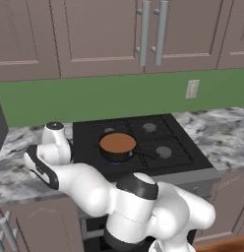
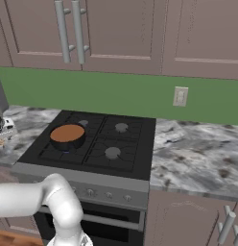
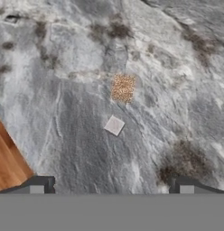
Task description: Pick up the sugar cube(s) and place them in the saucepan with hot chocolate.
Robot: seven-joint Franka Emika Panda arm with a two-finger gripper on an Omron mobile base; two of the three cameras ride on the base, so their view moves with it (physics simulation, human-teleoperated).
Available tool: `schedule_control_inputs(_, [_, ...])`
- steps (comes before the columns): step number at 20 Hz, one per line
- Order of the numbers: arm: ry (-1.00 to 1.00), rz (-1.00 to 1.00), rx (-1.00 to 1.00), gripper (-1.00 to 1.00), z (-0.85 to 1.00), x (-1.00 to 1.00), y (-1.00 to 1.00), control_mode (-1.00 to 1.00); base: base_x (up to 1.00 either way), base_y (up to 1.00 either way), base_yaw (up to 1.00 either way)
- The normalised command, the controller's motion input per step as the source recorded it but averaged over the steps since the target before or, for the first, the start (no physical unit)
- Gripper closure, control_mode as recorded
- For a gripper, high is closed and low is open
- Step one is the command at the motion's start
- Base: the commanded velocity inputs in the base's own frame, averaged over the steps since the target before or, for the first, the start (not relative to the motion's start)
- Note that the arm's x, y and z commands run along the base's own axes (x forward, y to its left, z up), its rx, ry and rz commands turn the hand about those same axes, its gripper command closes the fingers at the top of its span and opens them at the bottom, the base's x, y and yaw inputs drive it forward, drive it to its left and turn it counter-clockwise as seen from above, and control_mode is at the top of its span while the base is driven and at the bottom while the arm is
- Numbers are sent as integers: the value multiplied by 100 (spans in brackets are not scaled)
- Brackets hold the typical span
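End effector (image 3: 111,188) open, empty, above tabletop (image 3: 64,117). Sugar cube (image 3: 114,125) lies ahead, centred between fingertips. Orange-speckled patch (image 3: 123,88) just beyond the cube.

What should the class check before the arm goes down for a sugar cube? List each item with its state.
1. Gripper open: ok, tips wide apart.
2. Nothing held: ok.
3. Cube lined up: ok, the pale cube lies on the counter about midway between the tips, ahead of them.
4. Only one candidate: not ok, a speckled cube lies just beyond it.
5. Saucepan ready: ok, upright and uncovered on the stove.
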Motion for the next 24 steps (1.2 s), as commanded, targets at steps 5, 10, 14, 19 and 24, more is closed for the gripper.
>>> schedule_control_inputs(5, [0,0,0,-100,-1,22,4,-100,0,0,0])
schedule_control_inputs(10, [2,0,0,-100,-9,11,6,-100,0,0,0])
schedule_control_inputs(14, [2,0,0,-100,-13,0,7,-100,0,0,0])
schedule_control_inputs(19, [2,0,0,-100,-13,0,17,-100,0,0,0])
schedule_control_inputs(24, [0,0,0,-100,-22,0,25,-100,0,0,0])
